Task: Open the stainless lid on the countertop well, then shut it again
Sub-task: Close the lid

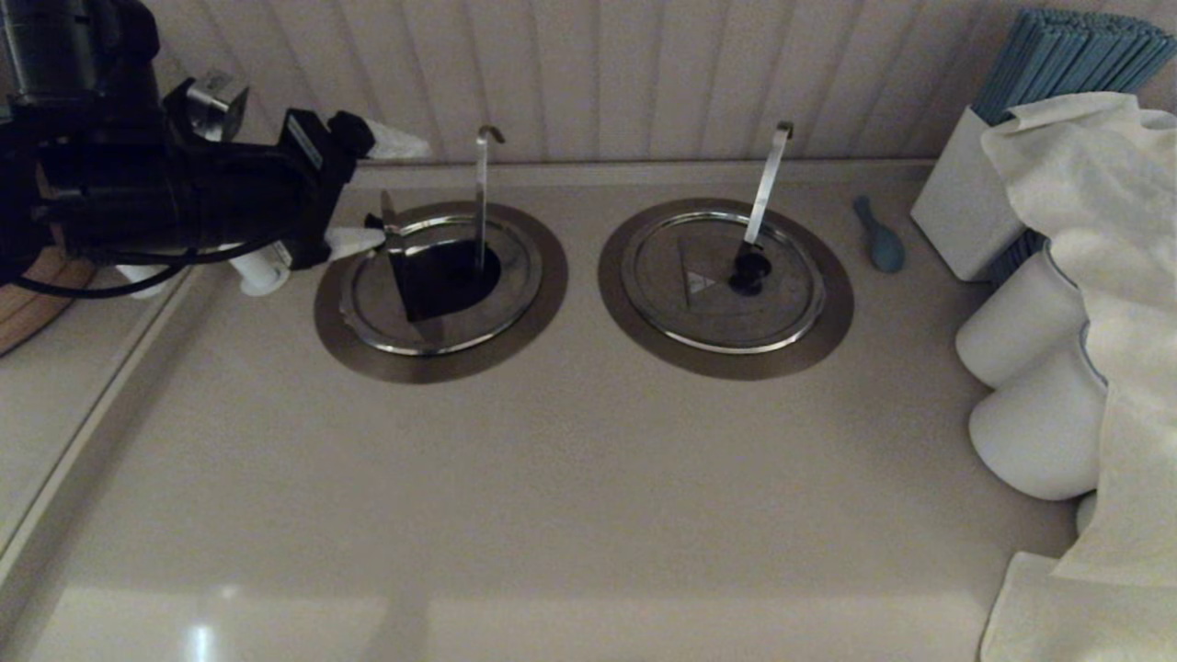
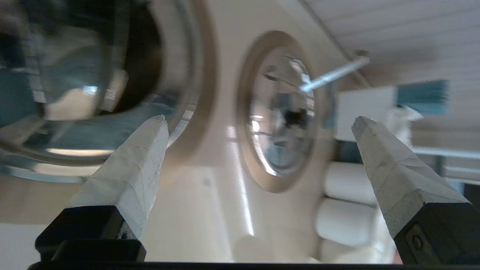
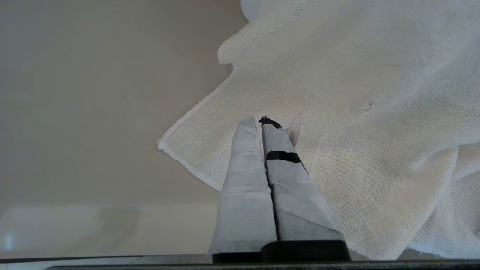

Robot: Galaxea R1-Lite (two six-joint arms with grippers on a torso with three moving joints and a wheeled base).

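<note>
The stainless lid (image 1: 497, 303) lies on the left countertop well (image 1: 349, 342). Its flap section stands tilted up at the left side and leaves a dark wedge-shaped opening (image 1: 441, 280). The narrow hooked ladle handle (image 1: 481, 188) rises out of that opening. My left gripper (image 1: 391, 193) hovers at the lid's left edge, open, with its lower fingertip (image 1: 366, 241) right by the raised flap and nothing between the fingers. In the left wrist view the gripper (image 2: 260, 119) is spread wide and the lid (image 2: 75, 93) is a blur beside one finger. My right gripper (image 3: 258, 120) is shut, parked above a white cloth (image 3: 356, 112).
A twin lid (image 1: 708, 313) with a slanted handle (image 1: 768, 179) lies shut to the right. Beyond it are a blue spoon (image 1: 881, 241), a white holder of blue sticks (image 1: 961, 216), a draped cloth (image 1: 1113, 239) and white jars (image 1: 1034, 432). A panelled wall stands behind the wells.
</note>
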